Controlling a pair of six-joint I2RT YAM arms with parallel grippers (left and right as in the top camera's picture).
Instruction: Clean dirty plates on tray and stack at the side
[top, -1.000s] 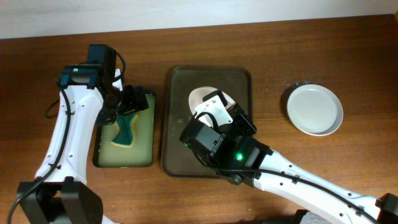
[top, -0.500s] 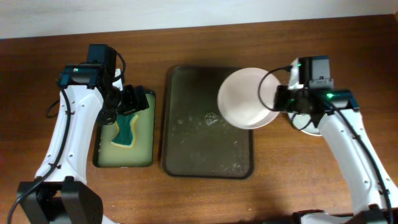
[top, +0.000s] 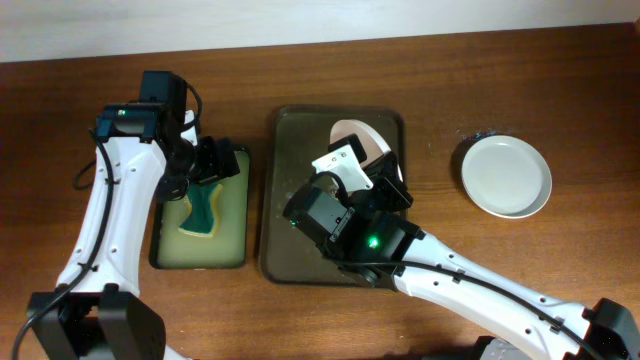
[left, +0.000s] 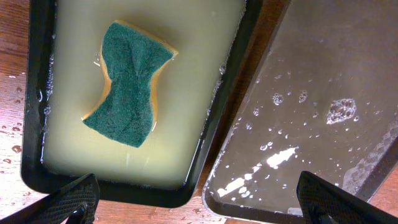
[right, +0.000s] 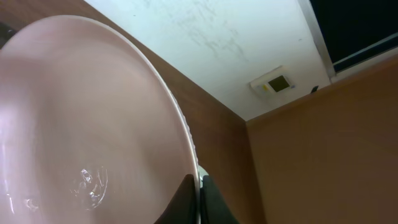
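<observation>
My right gripper (top: 388, 172) is shut on the rim of a white plate (top: 352, 135) and holds it tilted on edge above the back of the dark brown tray (top: 285, 150). In the right wrist view the plate (right: 93, 124) fills the left side, wet with a few suds, and the fingers (right: 199, 202) pinch its rim. Another white plate (top: 506, 176) lies on the table at the right. My left gripper (top: 215, 160) is open and empty above the small tray; in the left wrist view its fingers (left: 199, 208) are spread wide. The dark tray (left: 323, 93) is wet with suds.
A black-rimmed small tray (top: 240, 215) with yellowish liquid stands left of the dark tray. A green and yellow sponge (top: 203, 212) lies in it, also seen in the left wrist view (left: 127, 93). My right arm lies across the dark tray's front half.
Half a second ago the right arm held the plate flat at the tray's right edge; now it lies across the tray with the plate tilted on edge. The left arm has not moved.
</observation>
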